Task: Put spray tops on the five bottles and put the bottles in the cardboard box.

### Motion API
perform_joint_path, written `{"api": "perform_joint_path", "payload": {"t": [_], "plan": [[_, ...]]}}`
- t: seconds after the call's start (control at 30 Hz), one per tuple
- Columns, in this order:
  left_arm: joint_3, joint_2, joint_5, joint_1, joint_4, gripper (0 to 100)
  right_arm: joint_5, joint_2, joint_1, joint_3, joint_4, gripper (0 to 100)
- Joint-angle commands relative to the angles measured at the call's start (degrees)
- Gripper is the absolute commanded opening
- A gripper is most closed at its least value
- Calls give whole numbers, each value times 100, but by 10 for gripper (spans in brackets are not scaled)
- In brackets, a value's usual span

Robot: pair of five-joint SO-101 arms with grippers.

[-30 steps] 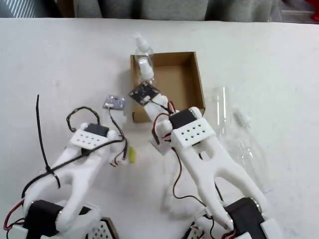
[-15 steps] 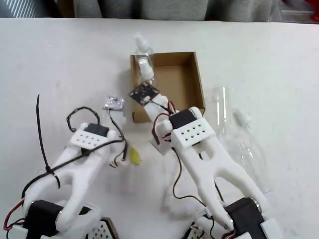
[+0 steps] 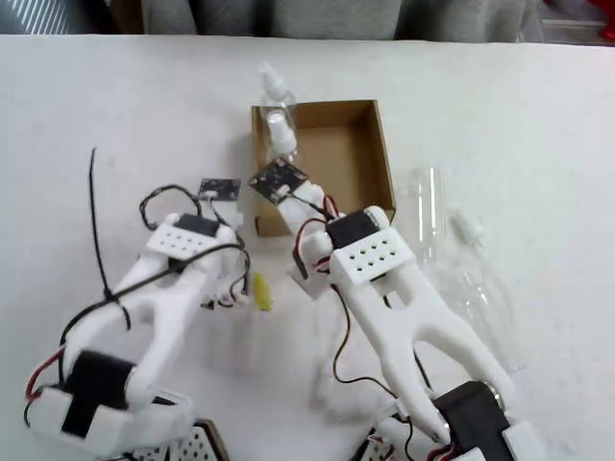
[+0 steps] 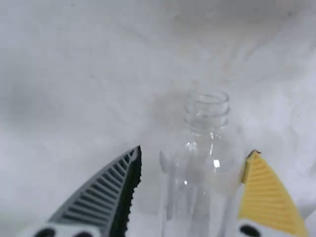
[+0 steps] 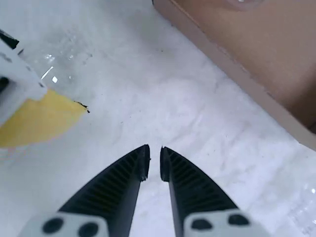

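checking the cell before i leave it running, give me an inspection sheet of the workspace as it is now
surface: white table, faintly mottled.
job's things: cardboard box open; topped bottle in its far left corner; second topped bottle also in the box, along its left side; clear bottles lying right of the box, a loose spray top beside them; capless bottle at the left arm.
clutter: nothing seen.
grippers: left gripper open, astride the capless bottle; right gripper shut, holding nothing, beside the box.
cables: wires looped on both arms; black tie sticking up from the left arm.
surroundings: grey shapes along the far edge.
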Motion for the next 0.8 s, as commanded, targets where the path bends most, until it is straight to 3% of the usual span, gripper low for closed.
{"api": "perform_joint_path", "payload": {"t": [0.0, 0.3, 0.57, 0.77], "plan": [[-668, 699, 70, -22, 255, 325, 53, -84, 75, -290, 31, 23], [-536, 831, 70, -4, 0, 319, 53, -84, 75, -290, 31, 23], [-527, 840, 18, -13, -378, 25, 53, -84, 84, -290, 48, 23], [-536, 787, -237, -189, -325, 21, 53, -224, 462, -519, 470, 23]]}}
